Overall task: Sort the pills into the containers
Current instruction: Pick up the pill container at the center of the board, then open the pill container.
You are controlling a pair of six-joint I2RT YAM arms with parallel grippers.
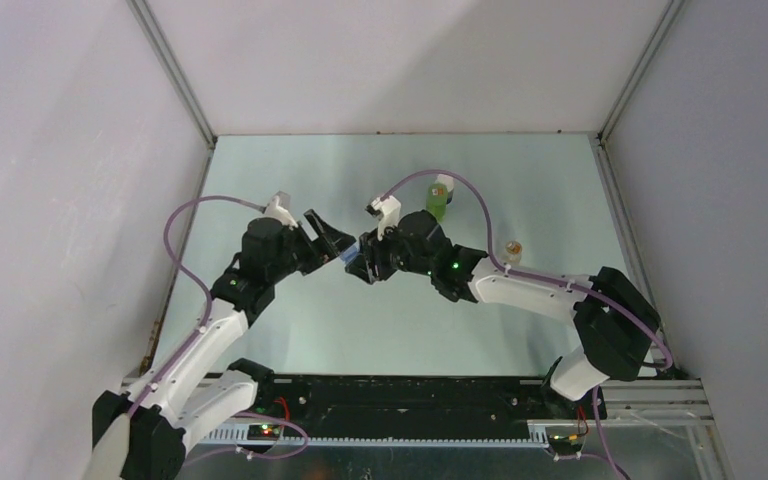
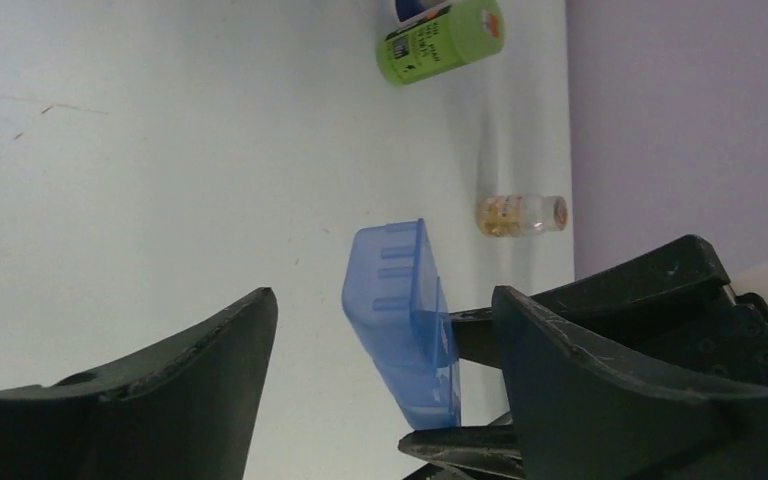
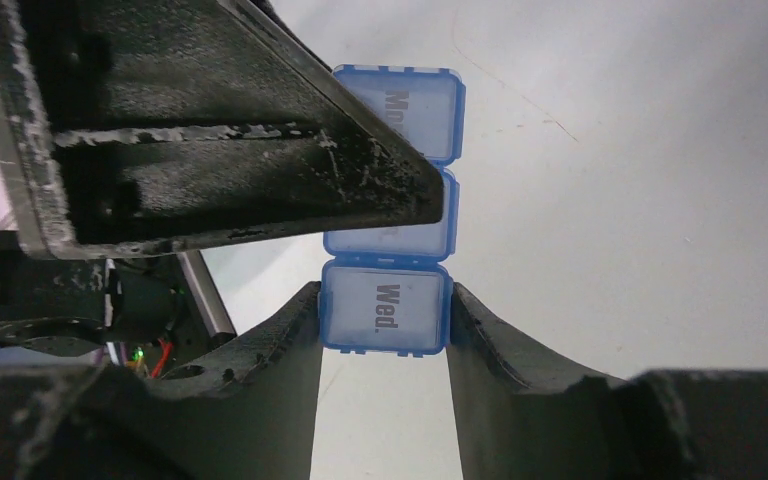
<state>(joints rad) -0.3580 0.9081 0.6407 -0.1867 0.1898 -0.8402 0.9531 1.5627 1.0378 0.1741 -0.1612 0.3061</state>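
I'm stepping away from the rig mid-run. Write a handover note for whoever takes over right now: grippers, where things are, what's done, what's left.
Right gripper: shut on the blue pill organizer, at its Wed. compartment.
Left gripper: open, one finger on each side of the organizer, not gripping it.
Green bottle and clear vial of yellowish pills: standing on the table beyond the right arm, with neither gripper on them.
Done: organizer picked up and held between the two arms.
Left: the lids in view look shut and no sorted pills are visible, so the opening and sorting are all yet to do.
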